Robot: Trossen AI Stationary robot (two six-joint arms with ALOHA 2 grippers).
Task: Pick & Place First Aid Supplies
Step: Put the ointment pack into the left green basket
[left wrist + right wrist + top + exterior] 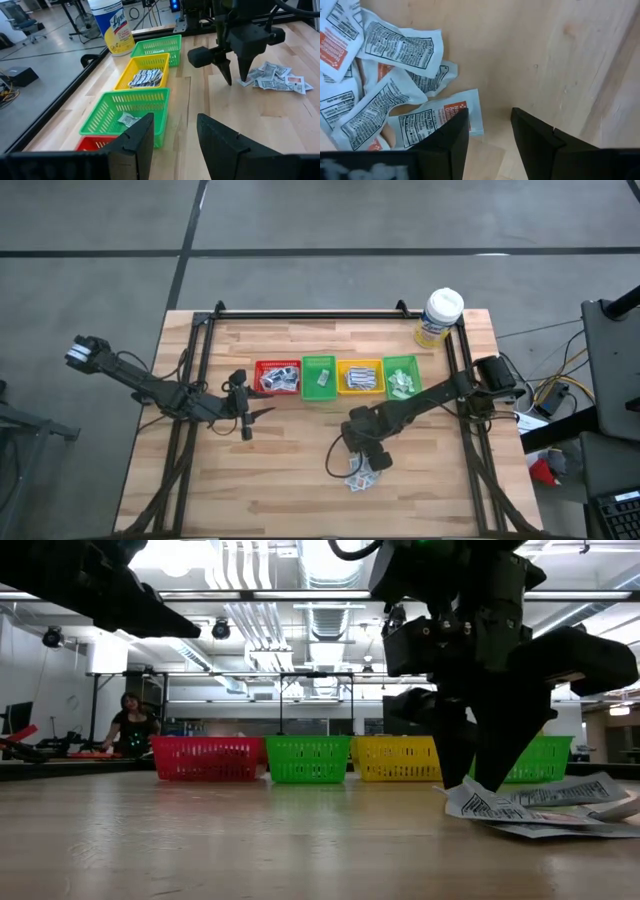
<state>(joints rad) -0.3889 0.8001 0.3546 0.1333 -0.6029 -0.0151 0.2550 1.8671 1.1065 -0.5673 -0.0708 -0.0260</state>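
My right gripper sits jaws apart, empty, over the packet pile at lower centre. I'd straddle one edge packet only before closing. Left gripper waits open, mid-left.

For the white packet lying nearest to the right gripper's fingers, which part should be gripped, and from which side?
Likely its free edge toward the bare wood, coming straight down. The packet lies flat at the pile's edge, its other side tucked under neighbouring packets. The right gripper hangs open right above that edge, so one finger could slide under the thin paper there.
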